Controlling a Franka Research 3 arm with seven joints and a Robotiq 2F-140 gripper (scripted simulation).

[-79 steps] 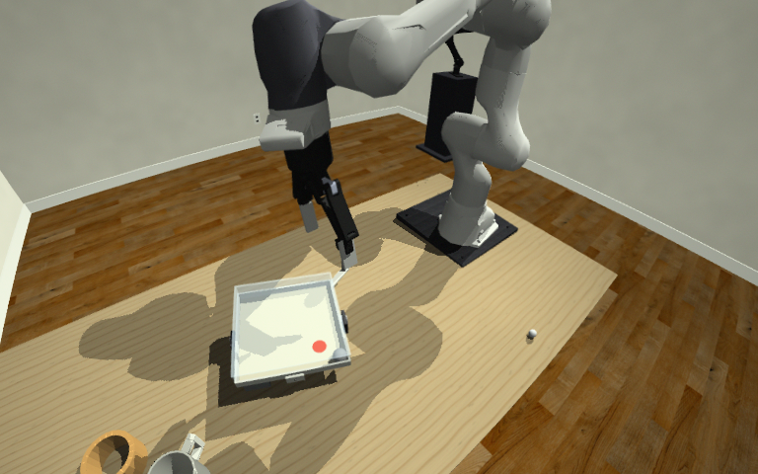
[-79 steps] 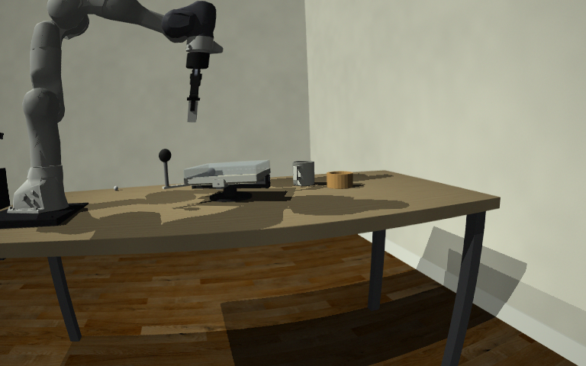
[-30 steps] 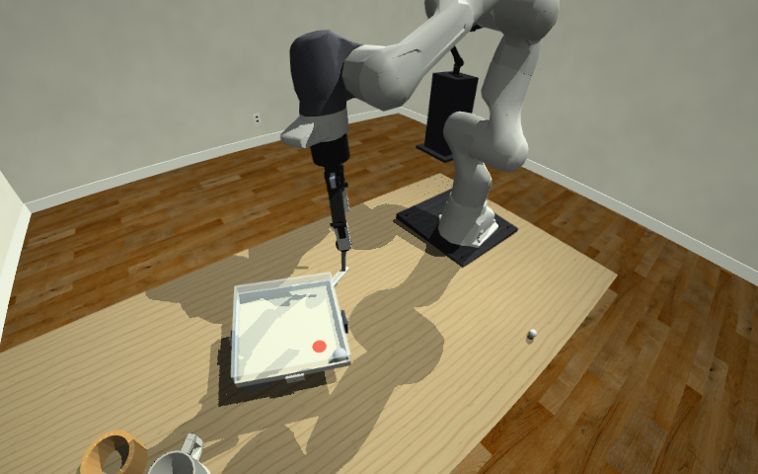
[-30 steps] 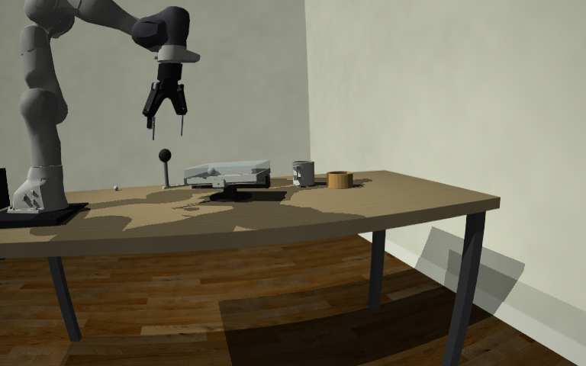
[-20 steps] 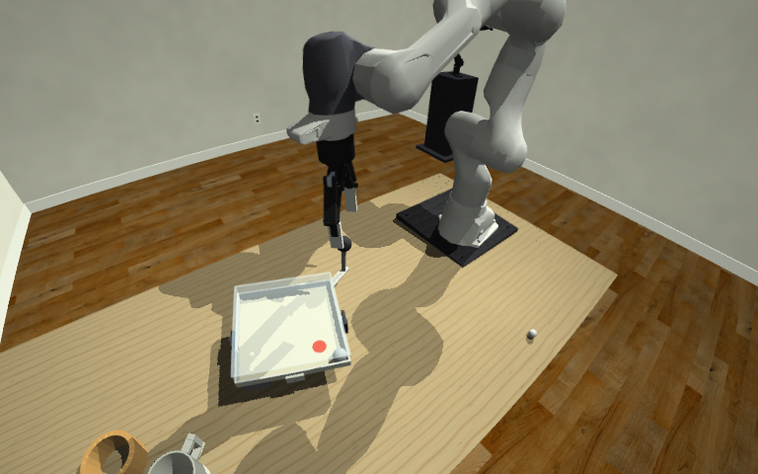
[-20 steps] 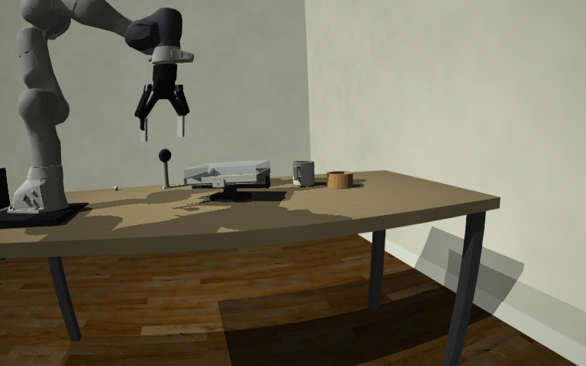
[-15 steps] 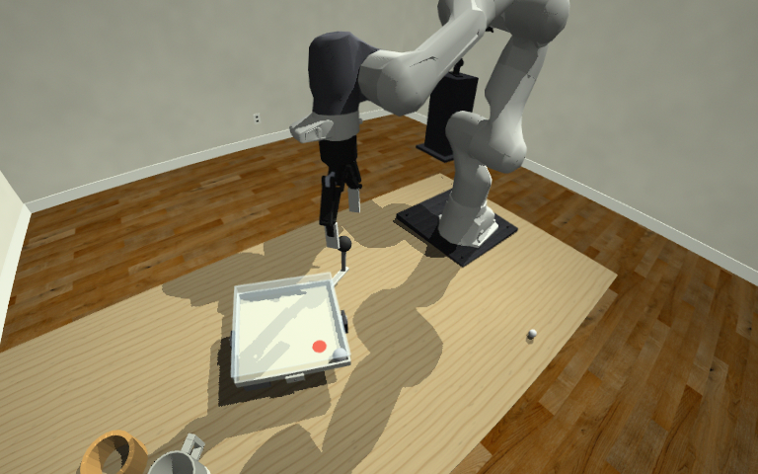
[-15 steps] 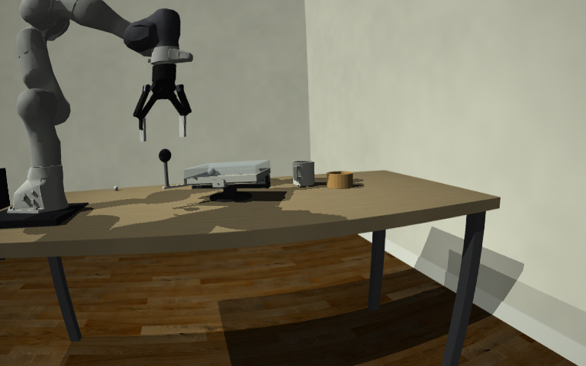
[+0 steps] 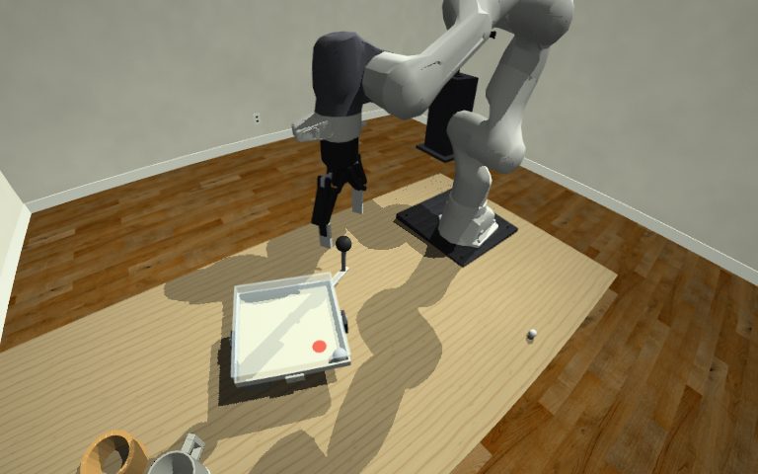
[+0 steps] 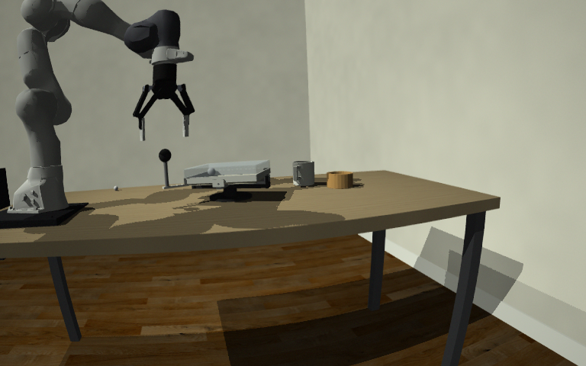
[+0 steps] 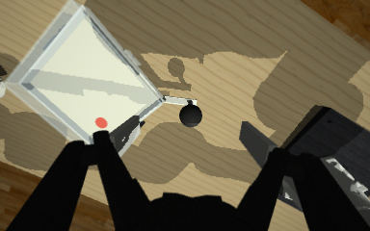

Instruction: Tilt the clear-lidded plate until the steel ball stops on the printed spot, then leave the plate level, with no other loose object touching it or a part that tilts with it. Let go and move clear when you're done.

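The clear-lidded plate (image 9: 287, 329) sits on a stand near the table's middle; it also shows in the side view (image 10: 228, 171) and the wrist view (image 11: 82, 82). A red printed spot (image 9: 319, 346) (image 11: 100, 122) lies near its front right corner. The steel ball (image 9: 339, 354) rests in that corner, just beside the spot, and shows in the side view (image 10: 210, 171). A black-knobbed lever (image 9: 342, 244) (image 10: 164, 155) (image 11: 190, 115) stands upright at the plate's back right corner. My gripper (image 9: 339, 225) (image 10: 163, 129) is open and empty, hanging above the knob, apart from it.
A small loose ball (image 9: 531, 334) (image 10: 115, 187) lies on the table toward the right edge. A grey mug (image 9: 178, 459) (image 10: 303, 172) and a wooden ring (image 9: 113, 452) (image 10: 339, 178) stand at the near left end. My arm's base (image 9: 464, 226) stands behind the plate.
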